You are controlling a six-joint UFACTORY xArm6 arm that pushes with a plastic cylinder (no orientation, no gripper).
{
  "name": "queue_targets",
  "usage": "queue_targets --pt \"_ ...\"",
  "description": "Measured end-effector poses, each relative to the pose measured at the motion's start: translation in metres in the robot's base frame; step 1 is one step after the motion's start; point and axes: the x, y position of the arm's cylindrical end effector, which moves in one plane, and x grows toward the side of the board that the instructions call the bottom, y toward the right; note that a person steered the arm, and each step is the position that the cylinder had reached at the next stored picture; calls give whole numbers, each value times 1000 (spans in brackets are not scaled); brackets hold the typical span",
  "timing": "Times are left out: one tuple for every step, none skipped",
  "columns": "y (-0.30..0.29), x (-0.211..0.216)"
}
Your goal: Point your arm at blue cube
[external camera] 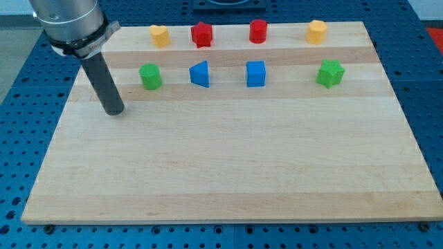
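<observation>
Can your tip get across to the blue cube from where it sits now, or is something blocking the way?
Probably yes. My tip sits at the view's left, below the green block. The blue cube is to the right, past the blue triangular block. Sliding along the bare board below that row should avoid both.

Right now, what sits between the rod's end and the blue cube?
In the camera view, my tip is at the left; the green block and the blue wedge lie roughly between it and the blue cube.
</observation>
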Motion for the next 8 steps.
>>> queue_targets --pt "1 1" --pt "-15 1" --pt "-13 1" --pt "-10 1" --pt "25 5" --pt "71 35" --pt "106 47" --pt "123 48"
